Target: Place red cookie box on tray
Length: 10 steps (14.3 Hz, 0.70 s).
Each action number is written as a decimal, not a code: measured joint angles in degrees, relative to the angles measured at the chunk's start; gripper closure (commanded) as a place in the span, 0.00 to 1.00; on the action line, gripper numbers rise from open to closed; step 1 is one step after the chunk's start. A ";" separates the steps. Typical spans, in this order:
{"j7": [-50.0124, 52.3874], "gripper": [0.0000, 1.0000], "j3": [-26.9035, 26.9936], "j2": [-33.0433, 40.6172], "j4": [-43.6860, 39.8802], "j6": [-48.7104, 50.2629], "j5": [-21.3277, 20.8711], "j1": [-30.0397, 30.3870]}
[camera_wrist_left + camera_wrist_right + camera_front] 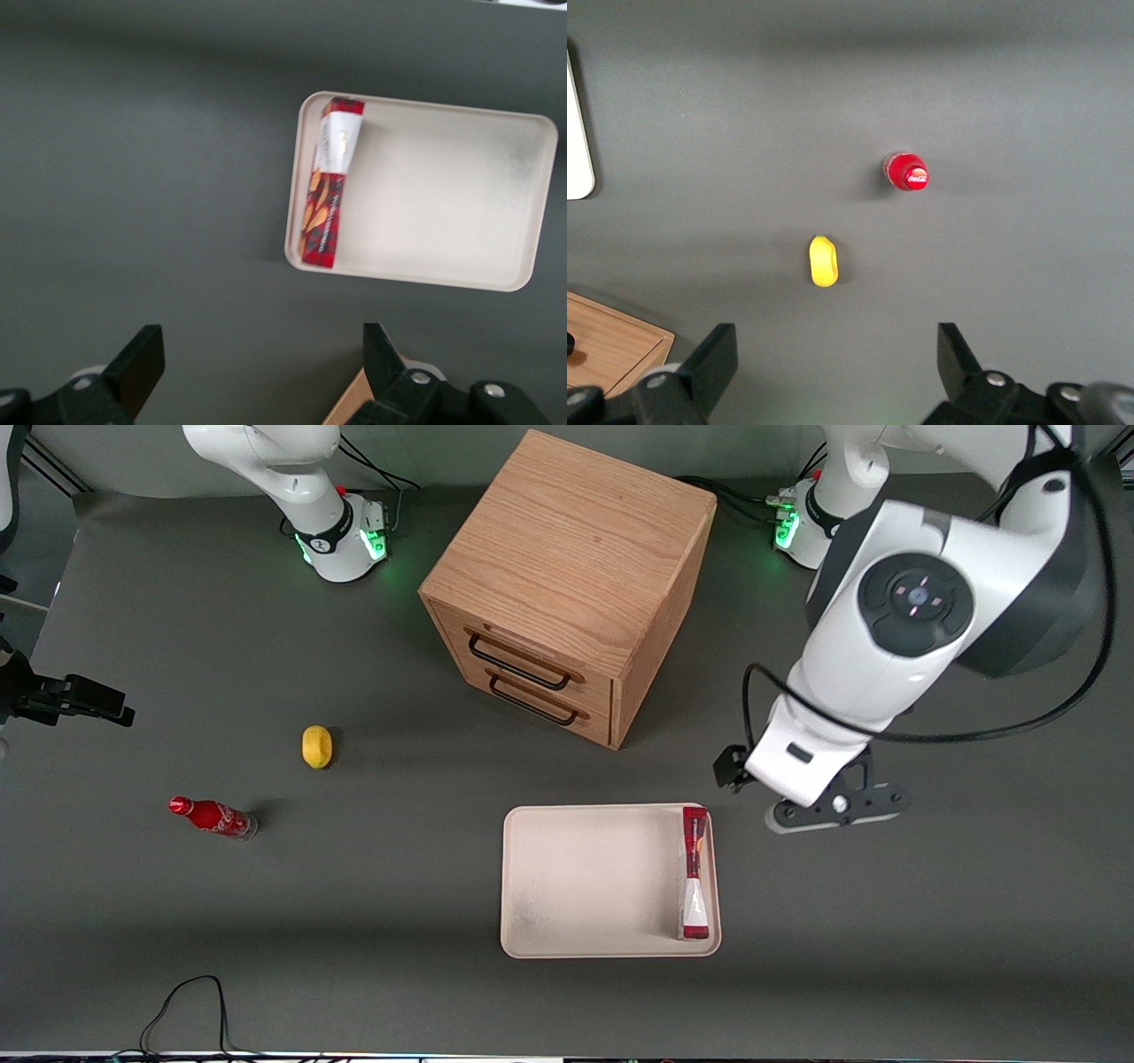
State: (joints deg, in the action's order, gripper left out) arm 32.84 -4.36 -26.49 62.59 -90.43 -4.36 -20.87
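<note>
Although the one red cookie box (pixel 694 872) already lies inside the one tray (pixel 592 881), it rests along the rim nearest the working arm, standing on its long narrow edge. Left to right in the front view sit one cola bottle (pixel 213 817), one yellow object (pixel 317 746), one two-drawer wooden cabinet (pixel 567 584), then tray and box. The gripper (pixel 257 376) hovers above the worktop (pixel 930 921) beside the tray, jaws spread and empty. A low sweep could, I judge, knock the box over the rim.
</note>
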 measured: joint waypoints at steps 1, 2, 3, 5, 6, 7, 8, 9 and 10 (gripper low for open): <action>-0.61 0.00 0.11 0.88 0.23 1.32 -0.19 0.79; -2.16 0.00 0.18 1.79 0.79 2.30 -0.25 2.01; -4.40 0.00 0.25 3.09 1.96 2.75 -0.28 3.74; -9.55 0.00 0.35 6.27 5.72 2.80 -0.30 7.43; -12.45 0.00 0.39 8.16 7.98 2.80 -0.30 9.32; -15.60 0.00 0.43 10.25 10.42 2.80 -0.29 11.34; -18.90 0.00 0.46 12.34 12.84 2.80 -0.25 13.43; -23.16 0.00 0.51 15.29 16.25 2.78 -0.17 16.44; -24.76 0.00 0.53 16.67 17.97 2.60 -0.13 17.78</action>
State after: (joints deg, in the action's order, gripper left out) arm 8.08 -3.83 -9.82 80.56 -87.83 -4.48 -3.10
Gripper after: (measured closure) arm 0.000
